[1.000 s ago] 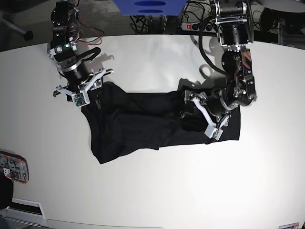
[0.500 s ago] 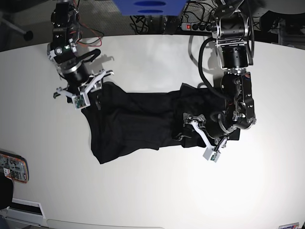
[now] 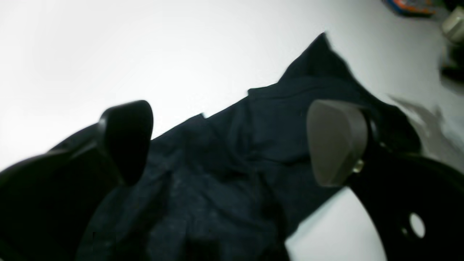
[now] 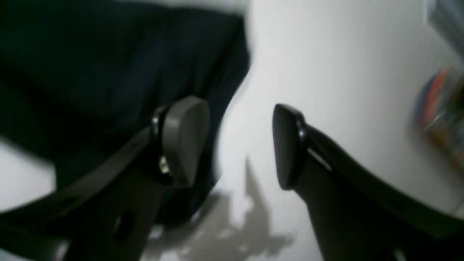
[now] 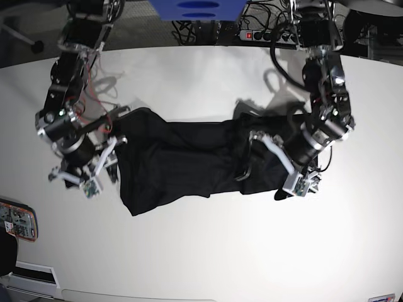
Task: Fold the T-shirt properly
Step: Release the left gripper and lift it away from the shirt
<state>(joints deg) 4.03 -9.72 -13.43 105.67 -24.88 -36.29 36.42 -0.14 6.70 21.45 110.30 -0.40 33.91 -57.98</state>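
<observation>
Spreading across most of the base view, the white table [image 5: 208, 251] carries everything else. The T-shirt [image 5: 189, 160] lies mid-table as a long black band, rumpled, with a lobe of cloth sagging toward the near edge on the view's left and a bunched, doubled end on the view's right.

Left arm [image 5: 324, 82] reaches down from the far side. Left gripper [image 5: 277, 170] sits over the shirt's bunched end. In its wrist view the pads [image 3: 335, 146] stand wide apart, shirt [image 3: 232, 163] spread beneath and between them; nothing pinched. Whether the tips touch cloth, cannot tell.

Right arm [image 5: 66, 75] comes down the other side. Right gripper [image 5: 85, 173] hangs just off the shirt's other end, over bare table. In its wrist view one pad [image 4: 185, 139] overlaps the cloth edge [image 4: 108, 79], the other is over white table [image 4: 326, 65]; jaws parted with a clear gap, holding nothing.

Power strip [image 5: 252, 34] with a red switch lies past the far edge. A small printed card [image 5: 16, 220] rests near the table's front corner on the view's left.
</observation>
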